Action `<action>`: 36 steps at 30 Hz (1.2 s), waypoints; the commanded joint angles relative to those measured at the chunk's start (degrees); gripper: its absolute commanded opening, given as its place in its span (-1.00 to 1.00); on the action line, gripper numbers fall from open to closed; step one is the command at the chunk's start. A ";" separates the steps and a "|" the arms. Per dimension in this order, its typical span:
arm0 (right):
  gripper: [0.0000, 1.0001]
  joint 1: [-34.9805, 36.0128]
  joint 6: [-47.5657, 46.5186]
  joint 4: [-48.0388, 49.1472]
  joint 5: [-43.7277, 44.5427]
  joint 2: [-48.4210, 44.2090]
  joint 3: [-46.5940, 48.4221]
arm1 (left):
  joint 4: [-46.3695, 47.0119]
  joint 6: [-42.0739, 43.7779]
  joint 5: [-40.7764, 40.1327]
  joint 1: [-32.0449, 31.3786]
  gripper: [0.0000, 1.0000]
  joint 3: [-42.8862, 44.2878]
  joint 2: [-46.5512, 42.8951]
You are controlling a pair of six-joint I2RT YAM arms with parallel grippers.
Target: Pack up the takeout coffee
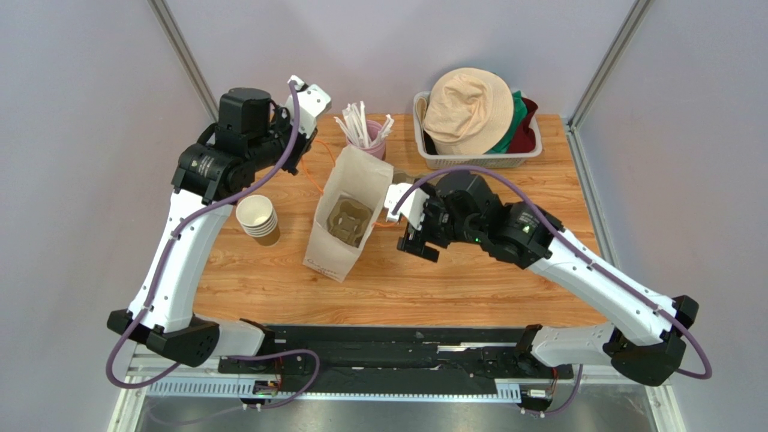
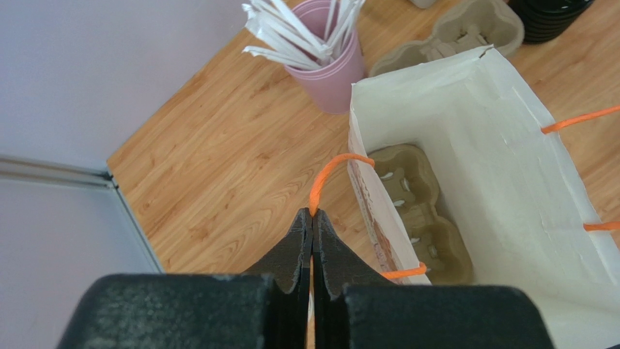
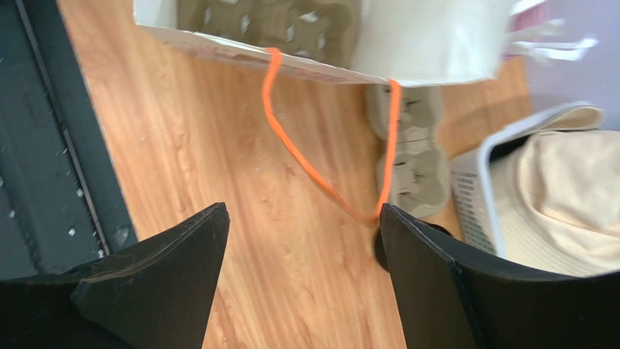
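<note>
— What is the left pincer (image 2: 311,218) doing?
— It is clenched on an orange cord handle (image 2: 324,174) of the tall white paper bag (image 2: 502,153), which stands open on the wooden table (image 2: 218,167). A moulded grey-brown pulp cup carrier (image 2: 418,218) lies in the bottom of the bag.
— And the right pincer (image 3: 298,218)?
— Released, with its black fingers wide apart. The bag's other orange cord handle (image 3: 305,161) droops between them. Its low end is right at one finger, but I cannot tell whether it touches.
— Where is the takeout coffee?
— No view shows it, so I cannot tell. From above, a stack of lidless brown paper cups (image 1: 259,219) stands left of the bag. Behind the bag is a pink plastic cup of white wrapped straws (image 2: 331,73).
</note>
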 commanded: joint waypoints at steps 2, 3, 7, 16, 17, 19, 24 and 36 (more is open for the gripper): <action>0.65 -4.02 2.42 2.62 1.96 -1.36 7.90 | 3.44 -3.36 -3.42 3.14 -1.00 -1.97 -1.23; 0.66 -4.46 2.60 2.62 2.05 -1.36 8.25 | 3.71 -3.71 -3.77 3.49 -1.00 -2.33 -1.58; 0.68 -7.27 3.48 2.88 1.96 -2.41 8.96 | 4.67 -5.29 -5.71 5.51 -1.00 -4.44 -3.77; 0.76 -10.52 5.76 4.90 2.49 -2.85 8.61 | 7.49 -8.10 -12.21 8.59 -1.00 -8.05 -8.61; 0.76 -10.70 5.94 4.99 2.58 -2.76 8.70 | 7.92 -8.28 -13.78 8.76 -1.00 -8.22 -8.79; 0.76 -11.31 6.20 5.52 2.75 -2.67 8.61 | 8.36 -9.07 -15.46 9.46 -1.00 -8.22 -9.23; 0.76 -11.76 6.73 6.40 3.02 -2.85 8.26 | 10.56 -9.86 -19.33 10.70 -1.00 -9.19 -8.88; 0.76 -12.28 7.61 7.63 3.02 -3.03 7.56 | 17.68 -9.60 -16.96 12.02 -1.00 -6.56 -1.15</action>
